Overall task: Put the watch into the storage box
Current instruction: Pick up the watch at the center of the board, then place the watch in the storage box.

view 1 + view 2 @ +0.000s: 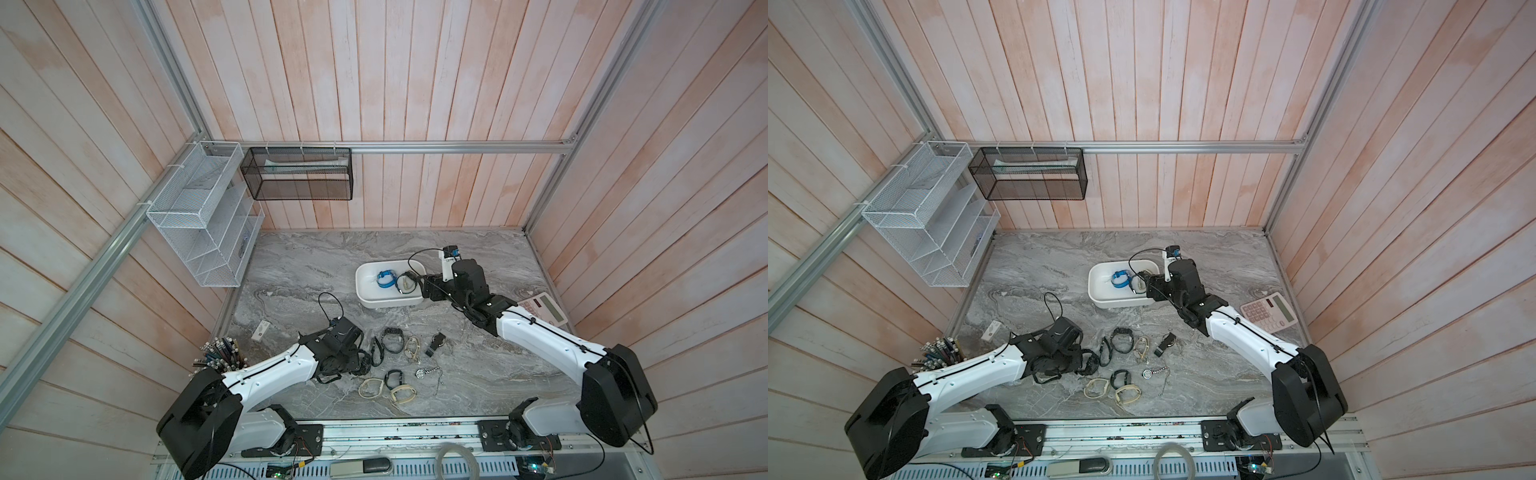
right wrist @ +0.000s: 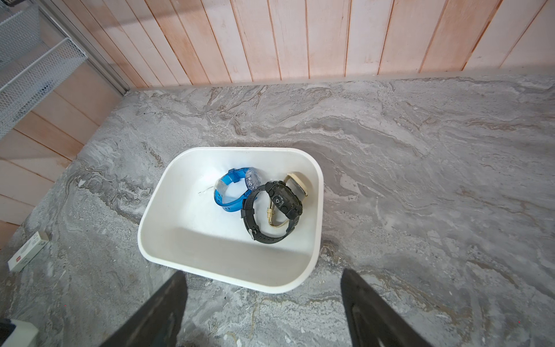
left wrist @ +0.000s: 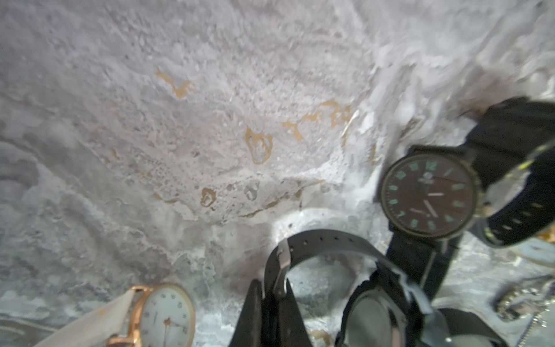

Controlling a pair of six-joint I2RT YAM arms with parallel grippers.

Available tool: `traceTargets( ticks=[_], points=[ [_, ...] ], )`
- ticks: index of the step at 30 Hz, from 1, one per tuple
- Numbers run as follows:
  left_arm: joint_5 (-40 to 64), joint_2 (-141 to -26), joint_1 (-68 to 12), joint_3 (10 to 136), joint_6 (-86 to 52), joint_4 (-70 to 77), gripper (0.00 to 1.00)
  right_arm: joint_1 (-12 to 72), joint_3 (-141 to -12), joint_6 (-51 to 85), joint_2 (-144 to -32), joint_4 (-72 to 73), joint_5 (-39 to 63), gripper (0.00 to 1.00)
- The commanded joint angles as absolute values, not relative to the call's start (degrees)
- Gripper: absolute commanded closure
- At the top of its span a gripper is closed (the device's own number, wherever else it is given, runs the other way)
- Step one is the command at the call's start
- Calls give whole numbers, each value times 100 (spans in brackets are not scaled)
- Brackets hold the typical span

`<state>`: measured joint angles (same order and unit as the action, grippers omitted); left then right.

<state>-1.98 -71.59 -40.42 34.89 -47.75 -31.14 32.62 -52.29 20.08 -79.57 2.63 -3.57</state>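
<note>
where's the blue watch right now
In a top view the blue watch lies inside the white storage box, near the middle of the table toward the back, right beside a black watch.

Soft light — blur (left wrist).

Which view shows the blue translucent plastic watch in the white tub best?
Right wrist view: the blue watch lies large and clear in the white tub. Both top views show it tiny; the left wrist misses it.

top views: both overhead, same whole worktop (image 1: 311, 257)
left wrist: super close to it
right wrist: higher, facing storage box (image 2: 225, 261)
</note>
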Motion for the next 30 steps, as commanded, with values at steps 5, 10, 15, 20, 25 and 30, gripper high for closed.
traceTargets(
  ticks=[5, 10, 15, 20, 25, 30],
  points=[
    [-334, -7116, -3584, 4758, -4071, -3021, 100, 3182, -5093, 1979, -7705, 253, -430, 18],
    [-344, -8068, -3249, 6010, -3359, -2863, 100, 3113, -4971, 1984, -7531, 196, -430, 18],
    [-189, -9161, -2843, 7164, -2817, -2610, 100, 3033, -4732, 2034, -7251, 169, -429, 18],
    [-159, -10023, -2612, 7899, -2598, -2536, 100, 2980, -4563, 2089, -7060, 104, -430, 18],
    [-154, -10637, -2589, 8367, -2560, -2460, 100, 2942, -4425, 2143, -6924, 34, -424, 18],
    [-255, -11218, -2545, 8665, -2596, -2398, 100, 2935, -4257, 2253, -6817, 30, -358, 18]
  ],
)
